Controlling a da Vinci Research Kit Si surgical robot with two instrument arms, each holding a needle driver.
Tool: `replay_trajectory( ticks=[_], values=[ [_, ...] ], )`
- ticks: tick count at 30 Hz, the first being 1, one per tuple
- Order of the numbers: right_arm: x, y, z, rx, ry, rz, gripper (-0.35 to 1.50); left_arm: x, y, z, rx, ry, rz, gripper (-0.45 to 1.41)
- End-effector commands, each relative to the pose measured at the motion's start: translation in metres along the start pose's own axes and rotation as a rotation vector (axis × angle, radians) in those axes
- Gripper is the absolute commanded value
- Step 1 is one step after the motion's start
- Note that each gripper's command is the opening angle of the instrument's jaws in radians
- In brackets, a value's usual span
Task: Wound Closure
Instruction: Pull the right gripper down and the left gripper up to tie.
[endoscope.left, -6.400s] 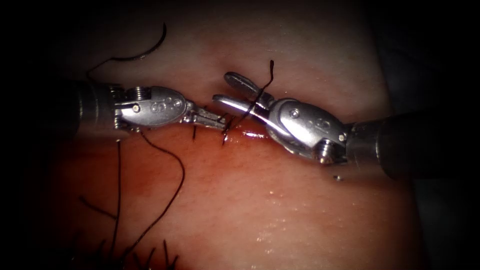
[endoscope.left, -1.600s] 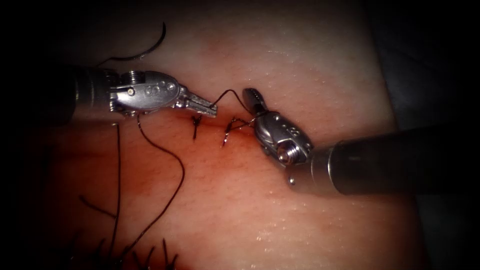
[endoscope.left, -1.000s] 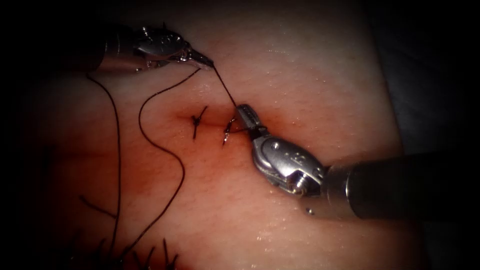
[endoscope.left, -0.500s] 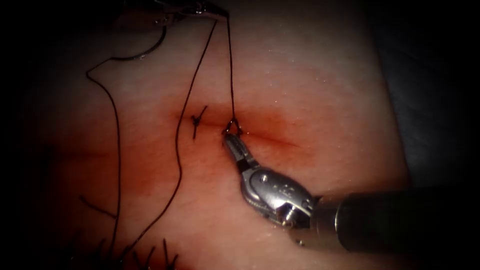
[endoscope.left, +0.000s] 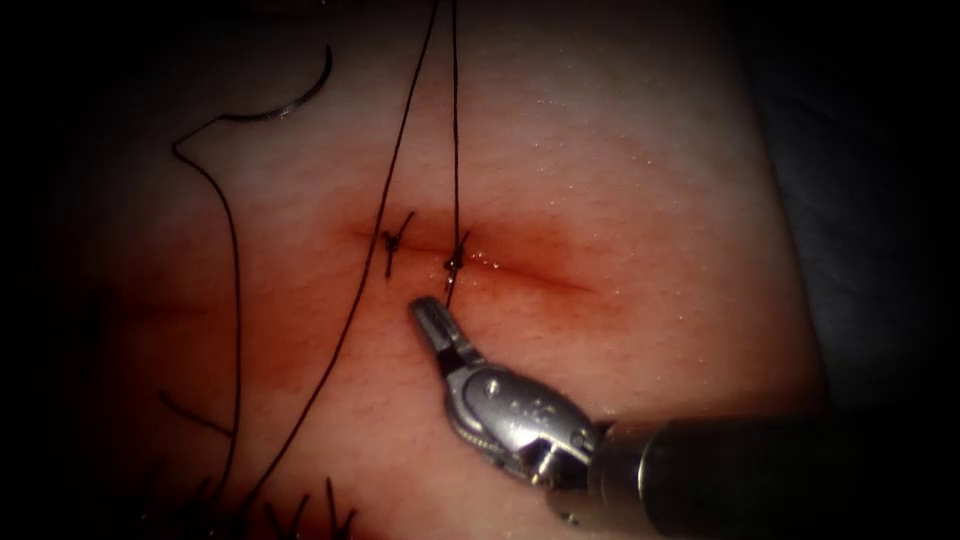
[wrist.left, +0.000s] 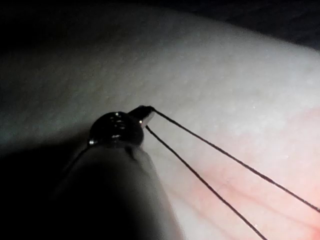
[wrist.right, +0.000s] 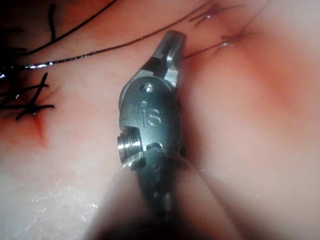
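Thread (endoscope.left: 455, 130), thin and limp, runs taut from the knot (endoscope.left: 453, 264) to left tool (wrist.left: 145, 113), which grips it; right tool (endoscope.left: 428, 315) closed, empty; needle (endoscope.left: 300, 95) lies loose on tissue (endoscope.left: 640, 200)

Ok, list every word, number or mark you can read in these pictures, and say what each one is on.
"IS": stamped on the body of the right tool, read in the right wrist view.
Embossed marks on the same tool's body in the endoscope view: too small to read.
No lettering on the left tool, the thread, the needle or the tissue.
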Motion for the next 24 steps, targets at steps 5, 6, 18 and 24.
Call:
replay_trajectory(
  ticks=[5,6,18,24],
  values=[
    [-0.0011,-0.0003,0.0003,0.001,-0.016,-0.002,-0.35,0.0001,-0.0028,0.0016,0.055,0.042,0.014,-0.45],
    [-0.0012,-0.0003,0.0003,0.004,-0.021,-0.003,-0.35,0.0001,-0.0031,0.0018,0.064,0.048,0.017,-0.45],
    [-0.0031,-0.0018,-0.0018,-0.010,-0.104,-0.025,-0.35,-0.0013,-0.0074,0.0035,0.146,0.051,0.029,-0.45],
    [-0.0041,-0.0028,-0.0037,-0.016,-0.129,-0.037,-0.35,-0.0024,-0.0071,0.0037,0.150,0.048,0.043,-0.45]
  ],
)
